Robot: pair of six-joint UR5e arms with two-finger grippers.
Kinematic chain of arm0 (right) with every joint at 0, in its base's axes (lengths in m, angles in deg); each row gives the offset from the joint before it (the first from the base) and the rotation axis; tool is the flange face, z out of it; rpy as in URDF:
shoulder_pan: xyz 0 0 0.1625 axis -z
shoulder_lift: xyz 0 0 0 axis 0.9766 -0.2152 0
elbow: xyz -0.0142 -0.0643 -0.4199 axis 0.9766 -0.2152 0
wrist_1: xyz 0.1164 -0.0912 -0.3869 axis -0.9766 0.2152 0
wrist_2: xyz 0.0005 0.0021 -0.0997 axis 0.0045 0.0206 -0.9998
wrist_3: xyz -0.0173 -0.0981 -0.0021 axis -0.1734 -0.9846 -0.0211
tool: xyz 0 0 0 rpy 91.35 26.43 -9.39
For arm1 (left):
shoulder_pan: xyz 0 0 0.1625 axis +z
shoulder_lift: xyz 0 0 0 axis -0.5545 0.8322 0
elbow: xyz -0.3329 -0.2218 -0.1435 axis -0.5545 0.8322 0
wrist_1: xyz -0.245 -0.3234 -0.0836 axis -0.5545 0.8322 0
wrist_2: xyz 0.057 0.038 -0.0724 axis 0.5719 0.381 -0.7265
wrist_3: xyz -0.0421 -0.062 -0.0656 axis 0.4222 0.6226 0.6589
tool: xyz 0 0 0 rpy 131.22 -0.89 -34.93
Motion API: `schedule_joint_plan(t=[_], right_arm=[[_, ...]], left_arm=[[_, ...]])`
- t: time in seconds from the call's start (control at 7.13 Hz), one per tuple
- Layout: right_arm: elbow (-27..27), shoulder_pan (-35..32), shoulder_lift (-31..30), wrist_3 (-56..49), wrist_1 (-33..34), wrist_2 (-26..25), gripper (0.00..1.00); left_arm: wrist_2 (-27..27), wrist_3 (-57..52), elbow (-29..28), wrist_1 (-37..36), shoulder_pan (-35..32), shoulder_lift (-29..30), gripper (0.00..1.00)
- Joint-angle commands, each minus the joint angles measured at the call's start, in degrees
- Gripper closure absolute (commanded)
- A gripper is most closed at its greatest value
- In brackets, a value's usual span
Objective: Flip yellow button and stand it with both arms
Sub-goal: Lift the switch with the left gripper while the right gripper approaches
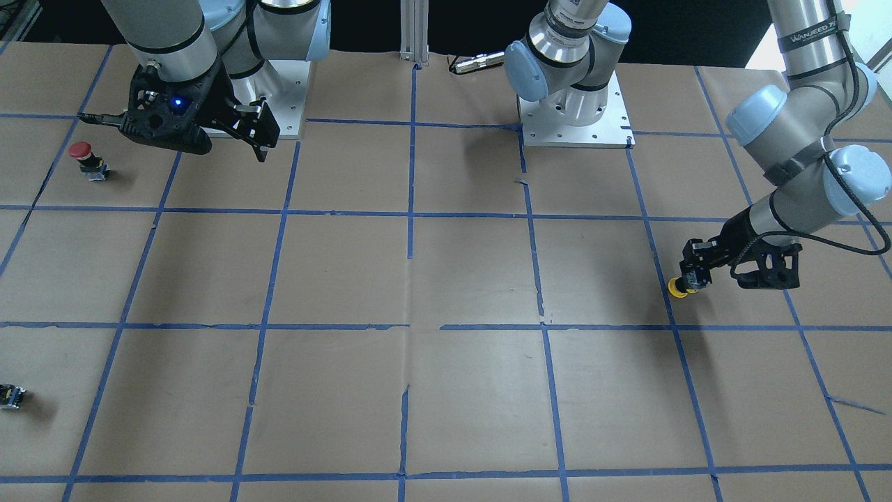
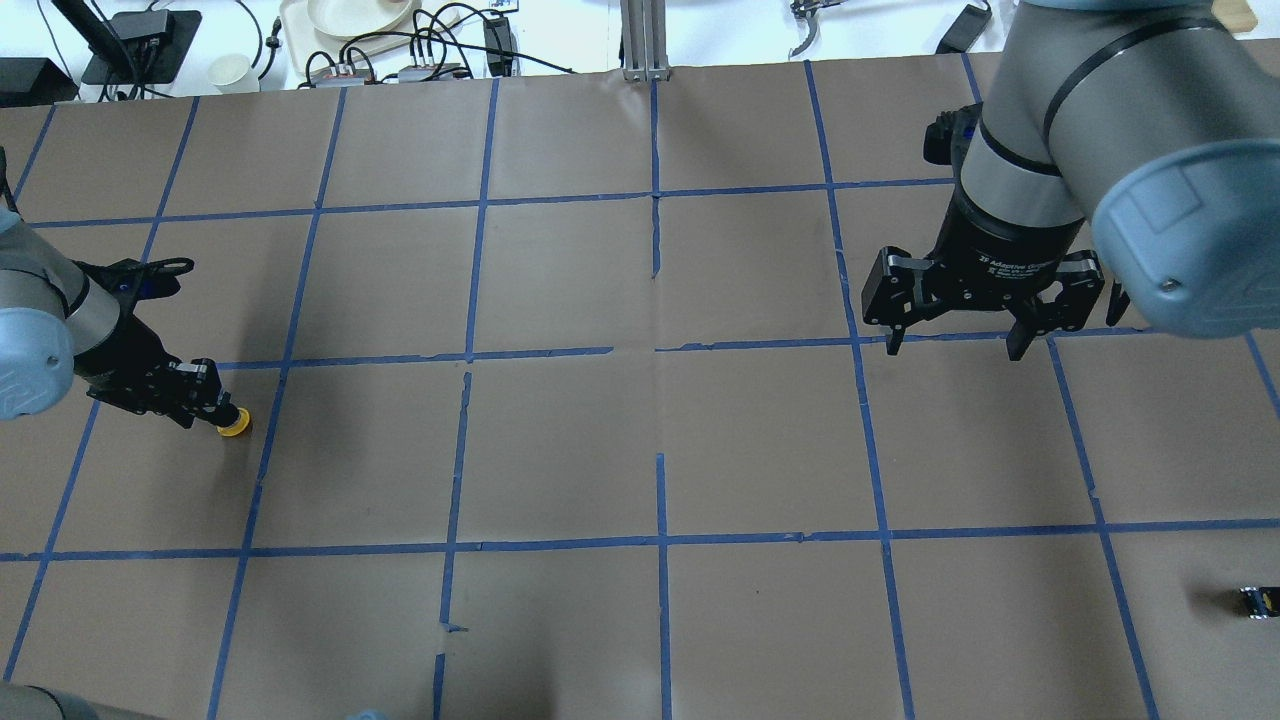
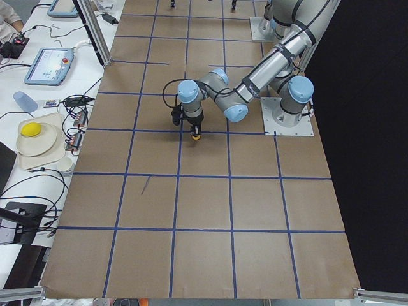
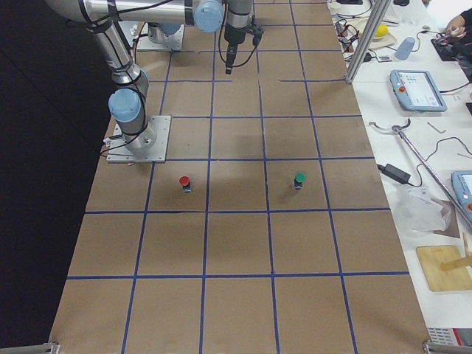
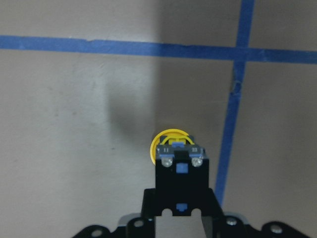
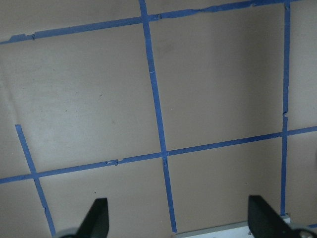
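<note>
My left gripper (image 2: 213, 410) is shut on the black body of the yellow button (image 2: 234, 426), low over the table on my left side. In the left wrist view the black body (image 5: 179, 173) sits between the fingers and the yellow cap (image 5: 169, 140) points away toward the paper. I cannot tell whether the cap touches the table. The button also shows in the front view (image 1: 677, 287) and the left side view (image 3: 197, 134). My right gripper (image 2: 953, 345) hangs open and empty above the table on the right side, far from the button; its fingertips (image 6: 97, 218) stand wide apart.
A red-capped button (image 1: 83, 157) stands near my right arm's base. A green-capped button (image 4: 299, 179) stands farther out. Its small black body shows at the edge of the top view, the cap out of sight. Brown paper with blue tape grid lines (image 2: 660, 350) covers the table.
</note>
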Motion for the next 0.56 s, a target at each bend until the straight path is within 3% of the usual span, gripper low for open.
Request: schedule_joint_plan(t=[0.0, 0.28, 0.42], right_arm=[[0.21, 0.69, -0.15, 0.23, 0.13, 1.13, 0.0], [-0.4, 2.44, 0.03, 0.23, 0.83, 4.88, 0.0], [-0.58, 3.93, 0.03, 0.31, 0.92, 11.35, 0.0]], left_arm=[[-15.47, -0.07, 0.25, 9.71, -2.38, -3.13, 0.73], [-35.6, -0.06, 1.57, 18.42, -6.33, -3.5, 0.73], [-42.56, -0.15, 4.53, 18.9, -9.22, -4.37, 0.73]])
